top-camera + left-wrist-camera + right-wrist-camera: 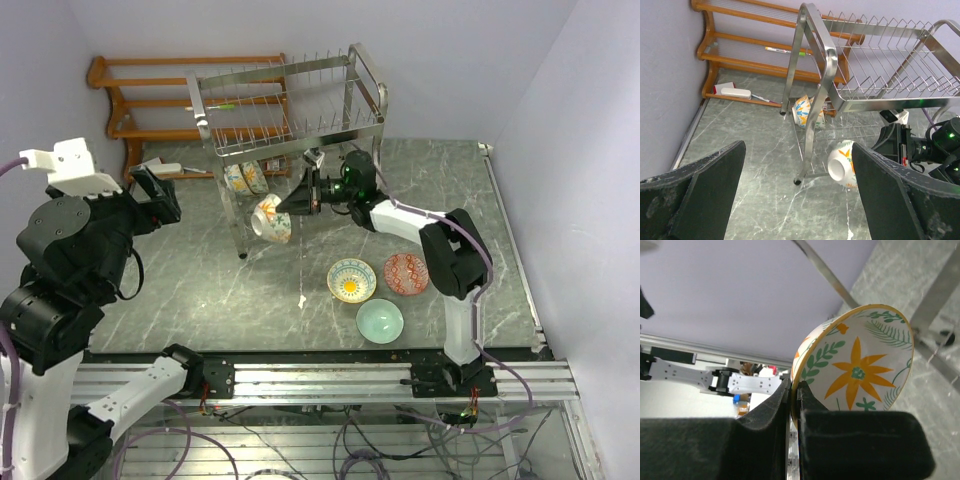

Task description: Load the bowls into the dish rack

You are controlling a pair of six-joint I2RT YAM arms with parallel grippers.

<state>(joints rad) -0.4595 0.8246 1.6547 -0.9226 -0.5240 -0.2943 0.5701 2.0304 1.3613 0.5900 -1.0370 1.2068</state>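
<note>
Right gripper (795,389): fingers clamped on the rim of one floral bowl (860,370), one pad inside the lip and one outside.
Held bowl: tipped on edge, clear of the table, just beside a front leg of the dish rack (300,137) at about lower-tier height; I can't tell whether it touches the wire.
Bowl make: glazed ceramic, round, thin-lipped, with an orange flower and green fronds inside.
Dish rack: shiny steel wire with upright prongs on tall thin legs; the upper tier is bare.
Already racked: floral bowls (245,177) stand on edge in the lower tier, probably two, though the wires blur them.
Waiting: a yellow-centred bowl (351,280), a red-patterned bowl (406,273) and a pale mint bowl (380,320), close together on the table (200,280).
Risk, slip: a pinch on slick glaze at the rim alone could let the bowl swing or drop.
Risk, knock: the rim catching a leg or prong could chip it or shove the light rack.
Left gripper (800,200): fingers wide apart, holding nothing, hanging well back.
Behind: an orange-brown wooden shelf (740,55) against the wall.
</note>
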